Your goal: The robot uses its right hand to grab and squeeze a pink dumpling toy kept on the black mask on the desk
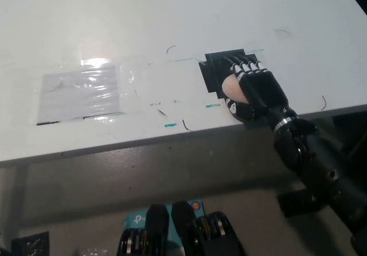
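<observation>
Here the white bench (172, 21) carries the black mask (215, 73) near its right front edge, a fixed mark for the toy; the black right hand (255, 93) lies over it, fingers (243, 68) closed around the pink dumpling toy (231, 87), apparently squeezing; the left hand is out of view.

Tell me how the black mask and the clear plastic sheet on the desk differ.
The black mask is dark and opaque; the clear plastic sheet is see-through and glossy with glare. The mask looks smaller than the sheet. The mask is partly covered by the right robot hand gripping the pink dumpling toy; the sheet lies uncovered. Both lie flat on the white desk.
</observation>
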Available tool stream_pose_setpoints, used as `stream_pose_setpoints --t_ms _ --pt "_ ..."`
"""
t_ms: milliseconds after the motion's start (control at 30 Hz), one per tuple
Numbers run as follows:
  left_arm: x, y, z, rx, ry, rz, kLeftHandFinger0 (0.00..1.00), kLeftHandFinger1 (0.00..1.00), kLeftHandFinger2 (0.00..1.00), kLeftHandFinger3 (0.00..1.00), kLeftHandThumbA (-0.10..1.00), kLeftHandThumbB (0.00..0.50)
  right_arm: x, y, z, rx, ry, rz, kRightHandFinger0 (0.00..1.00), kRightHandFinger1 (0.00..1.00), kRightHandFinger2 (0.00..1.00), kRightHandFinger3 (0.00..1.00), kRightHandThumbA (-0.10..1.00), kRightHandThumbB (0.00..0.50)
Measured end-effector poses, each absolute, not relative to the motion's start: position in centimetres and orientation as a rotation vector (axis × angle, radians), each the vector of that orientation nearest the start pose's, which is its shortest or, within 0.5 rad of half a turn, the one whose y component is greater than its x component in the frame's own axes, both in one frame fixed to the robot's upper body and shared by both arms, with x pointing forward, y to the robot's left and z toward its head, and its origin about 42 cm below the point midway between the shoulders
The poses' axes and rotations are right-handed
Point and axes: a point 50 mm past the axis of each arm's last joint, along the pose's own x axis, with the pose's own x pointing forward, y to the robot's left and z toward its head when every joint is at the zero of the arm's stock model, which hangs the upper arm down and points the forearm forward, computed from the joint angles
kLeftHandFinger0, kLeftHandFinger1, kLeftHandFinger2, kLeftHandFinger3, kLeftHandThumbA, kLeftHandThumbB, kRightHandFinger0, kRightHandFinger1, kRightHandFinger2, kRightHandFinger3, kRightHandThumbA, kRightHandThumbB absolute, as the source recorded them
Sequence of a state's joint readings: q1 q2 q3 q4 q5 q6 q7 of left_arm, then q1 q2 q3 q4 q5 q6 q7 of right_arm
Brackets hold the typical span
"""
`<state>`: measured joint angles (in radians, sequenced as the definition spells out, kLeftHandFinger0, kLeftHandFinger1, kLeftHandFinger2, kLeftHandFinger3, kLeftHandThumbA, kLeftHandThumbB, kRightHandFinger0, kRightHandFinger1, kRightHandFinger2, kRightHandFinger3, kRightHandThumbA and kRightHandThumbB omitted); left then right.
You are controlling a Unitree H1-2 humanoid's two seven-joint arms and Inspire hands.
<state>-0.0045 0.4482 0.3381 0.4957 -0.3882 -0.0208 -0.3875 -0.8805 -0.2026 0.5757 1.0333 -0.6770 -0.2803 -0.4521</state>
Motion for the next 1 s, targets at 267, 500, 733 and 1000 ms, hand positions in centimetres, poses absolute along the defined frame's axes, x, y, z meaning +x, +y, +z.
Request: stream_pose_setpoints --t_ms 267,500,733,1000 --pt "24.0 46.8 4.9 -0.075 0.275 0.115 0.00 0.02 0.13 0.20 1.00 0.500 50.7 -15.6 17.5 -1.171 -0.469 0.206 1.00 1.00 1.00 1.00 0.61 0.351" --pt "24.0 46.8 4.8 -0.075 0.275 0.116 0.00 0.00 0.09 0.16 1.00 0.500 49.7 -15.2 18.5 -1.098 -0.493 0.186 1.00 1.00 1.00 1.00 0.64 0.367" --pt "24.1 46.8 4.8 -0.076 0.274 0.117 0.00 0.00 0.06 0.12 0.99 0.500 48.5 -14.6 20.4 -1.020 -0.532 0.175 1.00 1.00 1.00 1.00 0.64 0.397" --pt "24.1 46.8 4.7 -0.076 0.274 0.119 0.00 0.00 0.07 0.13 1.00 0.500 47.2 -14.6 22.8 -0.935 -0.558 0.169 1.00 1.00 1.00 1.00 0.66 0.380"
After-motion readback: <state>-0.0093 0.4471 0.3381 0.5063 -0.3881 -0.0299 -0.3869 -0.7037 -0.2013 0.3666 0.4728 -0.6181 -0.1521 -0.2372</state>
